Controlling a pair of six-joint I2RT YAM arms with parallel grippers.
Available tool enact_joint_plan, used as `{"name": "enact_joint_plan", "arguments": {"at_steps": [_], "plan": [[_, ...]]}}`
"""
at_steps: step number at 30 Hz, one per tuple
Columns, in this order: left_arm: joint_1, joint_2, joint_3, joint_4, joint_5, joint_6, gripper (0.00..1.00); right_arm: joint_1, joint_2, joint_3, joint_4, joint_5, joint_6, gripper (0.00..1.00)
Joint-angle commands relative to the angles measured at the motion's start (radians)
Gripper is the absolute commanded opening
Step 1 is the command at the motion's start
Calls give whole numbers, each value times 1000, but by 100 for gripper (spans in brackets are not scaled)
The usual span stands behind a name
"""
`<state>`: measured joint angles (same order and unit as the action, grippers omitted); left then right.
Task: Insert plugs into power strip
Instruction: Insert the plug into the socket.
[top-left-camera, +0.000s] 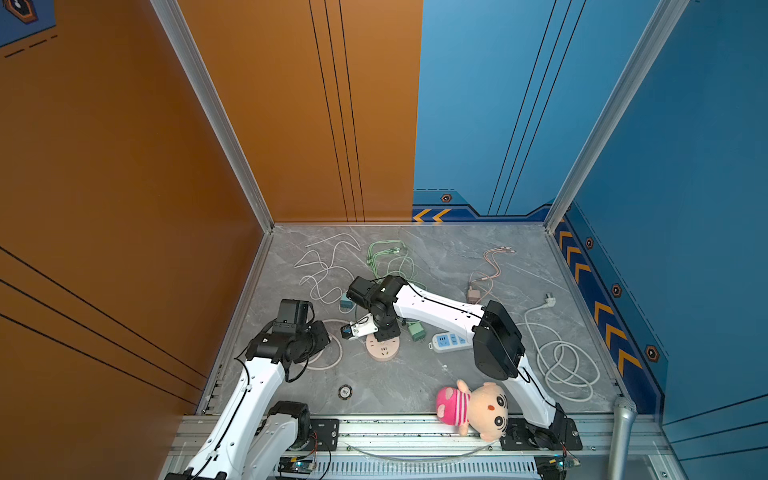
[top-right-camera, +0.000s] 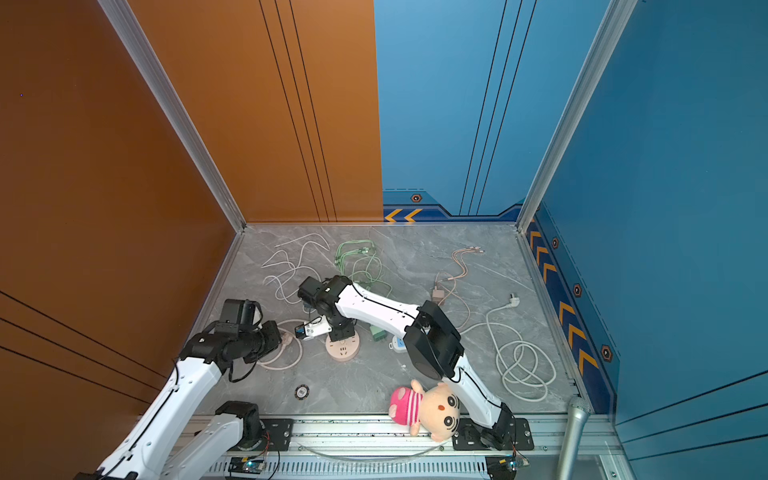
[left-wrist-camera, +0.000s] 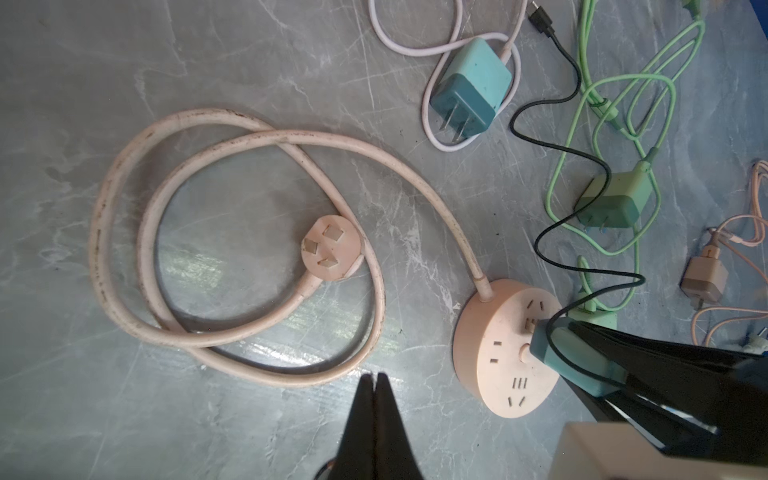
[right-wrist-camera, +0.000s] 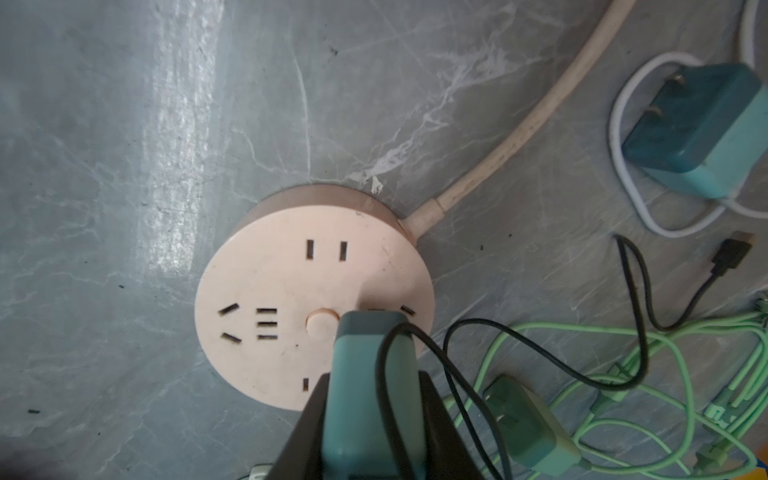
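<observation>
A round pink power strip (top-left-camera: 382, 348) (top-right-camera: 343, 348) (left-wrist-camera: 498, 365) (right-wrist-camera: 291, 291) lies flat near the table's middle. My right gripper (right-wrist-camera: 370, 390) (left-wrist-camera: 615, 370) is shut on a teal plug (right-wrist-camera: 365, 365) (left-wrist-camera: 569, 357) with a black cable. The plug's front end rests over the strip's face beside the round button, and its prongs are hidden. My left gripper (left-wrist-camera: 374, 378) is shut on nothing, just left of the strip above bare table. Loose on the table lie another teal plug (left-wrist-camera: 469, 91) (right-wrist-camera: 698, 133), a green plug (left-wrist-camera: 615, 203) (right-wrist-camera: 528, 424) and a pale pink plug (left-wrist-camera: 704, 278) (top-left-camera: 473, 295).
The strip's thick pink cord (left-wrist-camera: 208, 249) loops left of it, ending in a three-prong plug (left-wrist-camera: 330, 249). A white-and-blue rectangular strip (top-left-camera: 451, 341) lies to the right, with a coiled white cord (top-left-camera: 569, 365) beyond. A plush doll (top-left-camera: 473, 409) sits at the front edge. Thin cables sprawl at the back.
</observation>
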<state>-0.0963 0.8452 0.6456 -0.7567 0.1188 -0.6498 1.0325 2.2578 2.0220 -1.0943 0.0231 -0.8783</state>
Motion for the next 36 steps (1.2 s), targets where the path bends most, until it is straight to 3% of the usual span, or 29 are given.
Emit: {"name": "enact_joint_plan", "arguments": {"at_steps": [1, 17, 19, 21, 24, 27, 36], "plan": [[9, 5, 11, -24, 22, 19, 0, 19, 105, 0, -135, 3, -4, 0], [9, 28, 11, -23, 21, 21, 0, 20, 170, 28, -158, -21, 26, 0], [8, 32, 11, -21, 17, 20, 0, 17, 167, 37, -144, -23, 42, 12], [9, 37, 11, -23, 15, 21, 0, 18, 162, 42, -117, 0, 64, 31], [9, 40, 12, -23, 17, 21, 0, 11, 156, 62, -92, 3, 86, 37], [9, 34, 14, -21, 18, 19, 0, -5, 138, 88, -61, -39, 116, 56], [1, -21, 20, -21, 20, -2, 0, -39, 30, 101, -22, -156, 148, 62]]}}
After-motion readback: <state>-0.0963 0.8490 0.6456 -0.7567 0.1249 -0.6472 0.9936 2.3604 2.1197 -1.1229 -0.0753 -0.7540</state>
